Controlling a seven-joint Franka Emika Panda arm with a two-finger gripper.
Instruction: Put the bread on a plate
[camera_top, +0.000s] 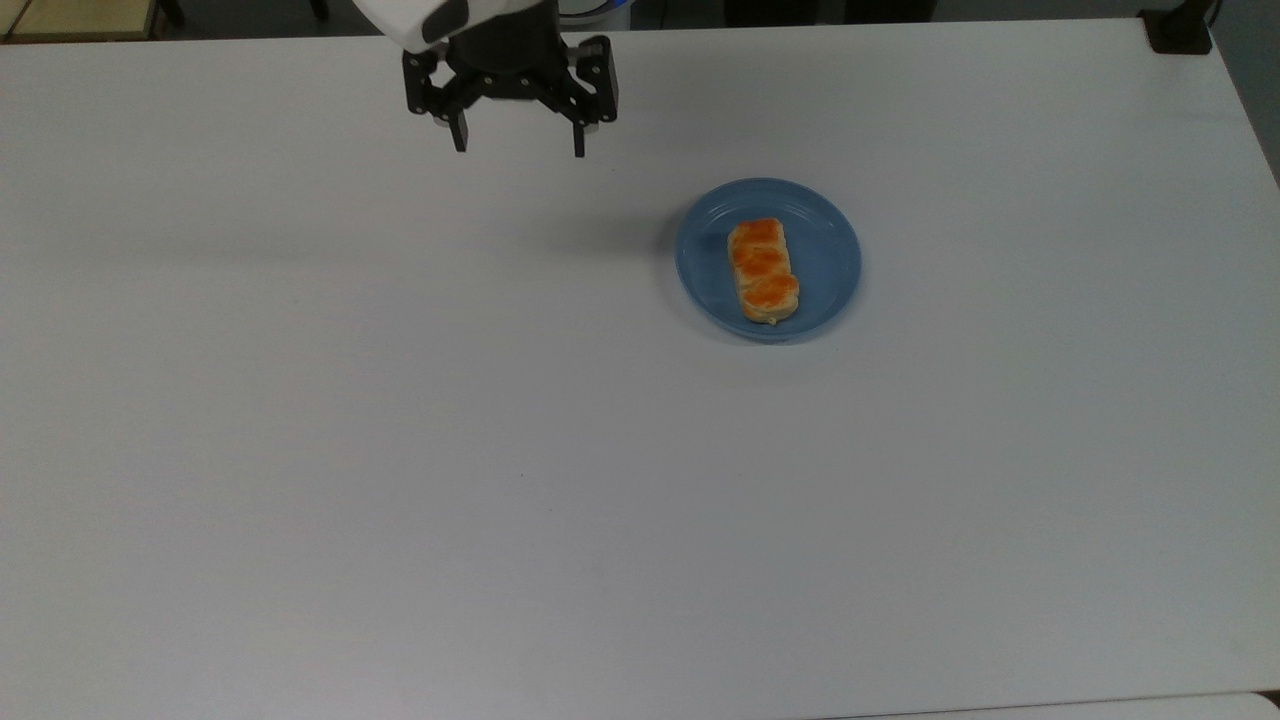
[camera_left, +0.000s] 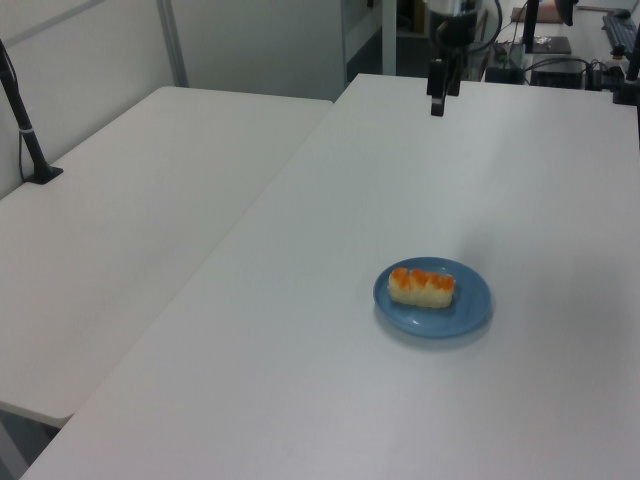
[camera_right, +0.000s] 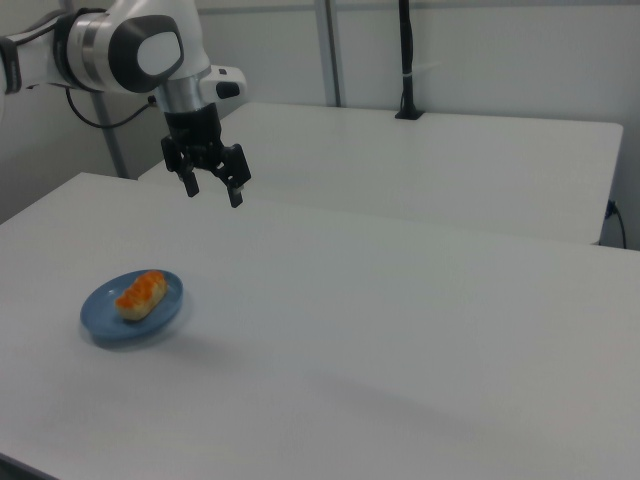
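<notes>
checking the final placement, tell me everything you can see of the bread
The bread is a small oblong pale-tan loaf with three glossy orange-brown bumps in a row on top. It looks whole and lies flat, bumps upward, inside the blue plate, a little toward the top view's left of its middle. Only the plate touches it; the open gripper hangs well away.

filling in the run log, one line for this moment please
bread: lying on plate | pincer: open, empty, raised above table, away from plate | task: looks done

Bread lies on plate; plate on tabletop, toward top view's upper right. Pincer above tabletop, well apart, to top view's upper left of plate.
</notes>
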